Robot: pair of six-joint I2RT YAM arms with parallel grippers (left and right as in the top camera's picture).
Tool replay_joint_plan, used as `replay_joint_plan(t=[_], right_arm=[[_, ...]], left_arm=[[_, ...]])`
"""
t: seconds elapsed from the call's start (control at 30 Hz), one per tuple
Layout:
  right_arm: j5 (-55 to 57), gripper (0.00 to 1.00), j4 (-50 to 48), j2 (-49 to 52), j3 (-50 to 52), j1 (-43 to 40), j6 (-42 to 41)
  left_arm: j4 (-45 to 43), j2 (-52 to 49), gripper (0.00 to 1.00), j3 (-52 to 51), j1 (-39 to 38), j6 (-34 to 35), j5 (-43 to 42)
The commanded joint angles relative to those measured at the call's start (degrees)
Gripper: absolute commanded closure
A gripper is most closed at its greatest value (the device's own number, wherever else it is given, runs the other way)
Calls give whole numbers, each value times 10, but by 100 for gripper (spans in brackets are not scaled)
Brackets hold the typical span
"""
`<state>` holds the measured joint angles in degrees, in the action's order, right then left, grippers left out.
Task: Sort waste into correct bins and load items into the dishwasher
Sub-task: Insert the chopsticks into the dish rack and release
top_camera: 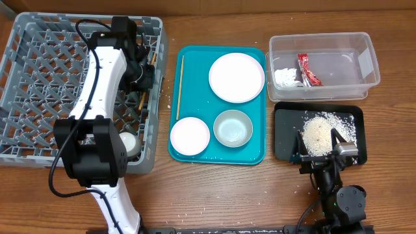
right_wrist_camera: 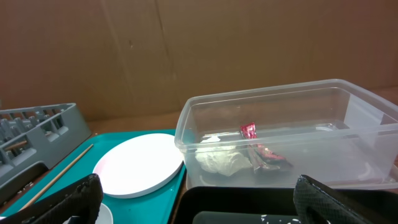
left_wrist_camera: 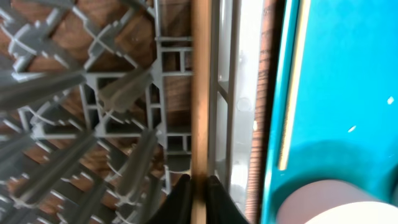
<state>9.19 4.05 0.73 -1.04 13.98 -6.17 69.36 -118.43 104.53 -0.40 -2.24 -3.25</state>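
overall: a wooden table [top_camera: 214, 195] seen from above, with a grey dish rack [top_camera: 39, 84] at left, a teal tray [top_camera: 195, 91] in the middle and two bins at right.
left gripper [left_wrist_camera: 199, 190]: sits over the rack's right wall, fingers pinched on a wooden chopstick [left_wrist_camera: 200, 93] that runs along that wall; i cannot tell whether its far tip touches the rack.
right gripper [top_camera: 320, 144]: fingers spread wide, at the lower edge of the black tray [top_camera: 286, 140].
teal tray: second chopstick [top_camera: 180, 88] lies along its left side; white plate [top_camera: 236, 77] upper right; white bowl [top_camera: 190, 135] lower left; grey-green bowl [top_camera: 233, 127] just beside it, lower right.
clear tub [top_camera: 344, 68]: upper right of the frame, holding a red wrapper [top_camera: 309, 69] and crumpled white paper [top_camera: 286, 78], both visible through its wall from the right wrist.
black tray: just below the tub, a heap of rice [top_camera: 317, 133] in its middle, loose grains scattered around.
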Motion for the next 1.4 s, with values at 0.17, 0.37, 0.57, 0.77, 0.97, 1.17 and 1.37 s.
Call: replay_joint_plan(t=[0.17, 0.37, 0.57, 0.77, 0.97, 1.17, 1.37], right_arm=[[-2, 0, -3, -5, 6, 1, 2], [-2, 0, -3, -5, 6, 1, 2], [-2, 0, -3, -5, 6, 1, 2], [-2, 0, -3, -5, 6, 1, 2], [-2, 0, -3, -5, 6, 1, 2], [-2, 0, -3, -5, 6, 1, 2], [-2, 0, -3, -5, 6, 1, 2]], left_arm=[[60, 12, 48, 45, 0, 99, -23], [70, 23, 57, 102, -21, 94, -104], [-45, 16, 65, 25, -116, 73, -18], [-178, 0, 71, -90, -149, 146, 51], [-217, -49, 65, -140, -149, 182, 58], [-220, -89, 68, -140, -150, 181, 42], [-205, -91, 96, -136, -150, 179, 32]])
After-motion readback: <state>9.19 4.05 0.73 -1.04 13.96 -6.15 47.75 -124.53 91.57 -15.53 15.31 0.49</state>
